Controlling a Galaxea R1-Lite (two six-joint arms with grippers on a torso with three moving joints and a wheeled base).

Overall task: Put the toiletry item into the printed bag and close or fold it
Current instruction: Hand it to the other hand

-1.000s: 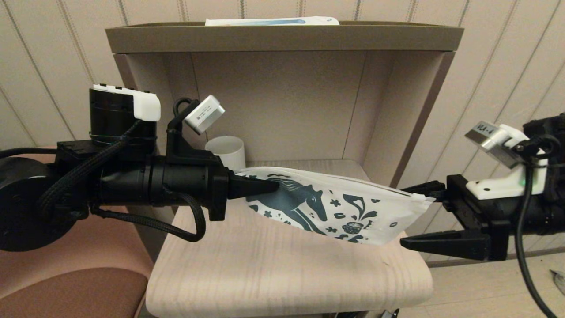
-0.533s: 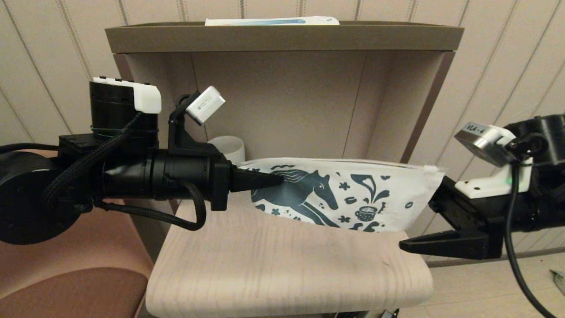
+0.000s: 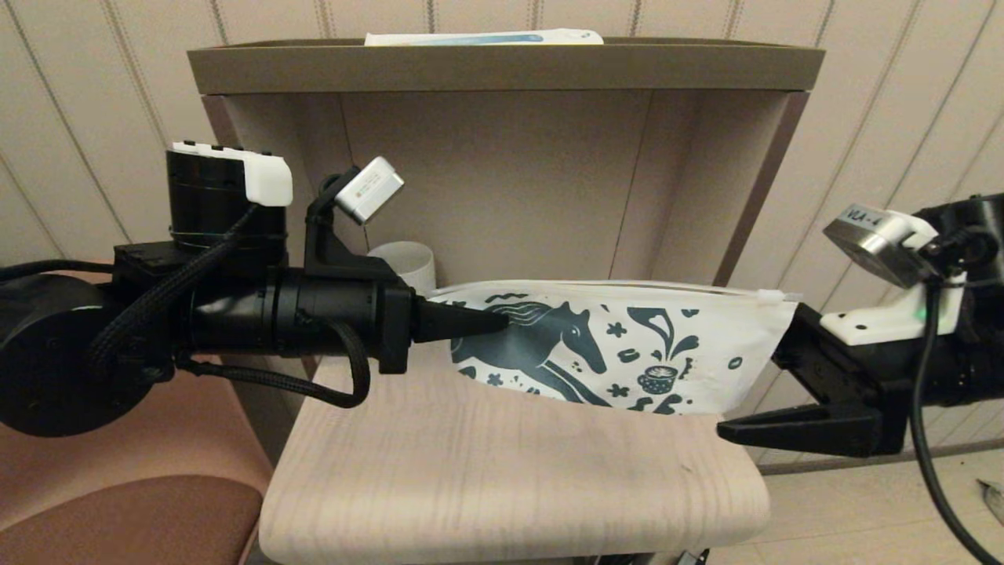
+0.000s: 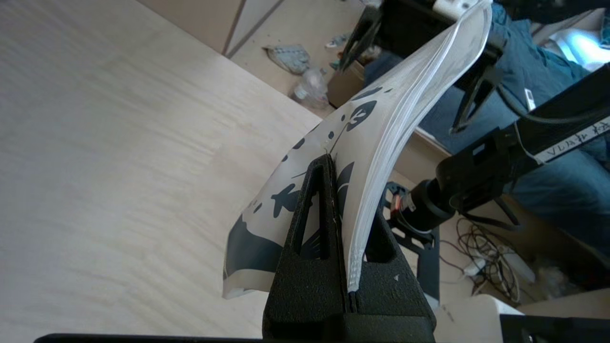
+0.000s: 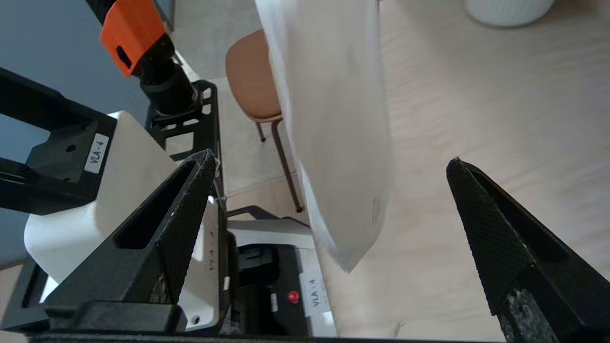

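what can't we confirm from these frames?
- Contents of the printed bag: opaque in all views, so any toiletry item inside is hidden.
- Item on the shelf top: head view shows only its edge over the rim.
- White cup: mostly behind the left gripper, which is shut on the bag.
- Right gripper: open around the bag's end; contact unclear.

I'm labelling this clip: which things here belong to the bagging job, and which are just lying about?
In the job:
- flat white zip pouch printed with a teal horse
- left gripper, clamped on the pouch's end
- right gripper, open at its other end

Lying about:
- white ribbed mug
- white and blue box on top of the shelf
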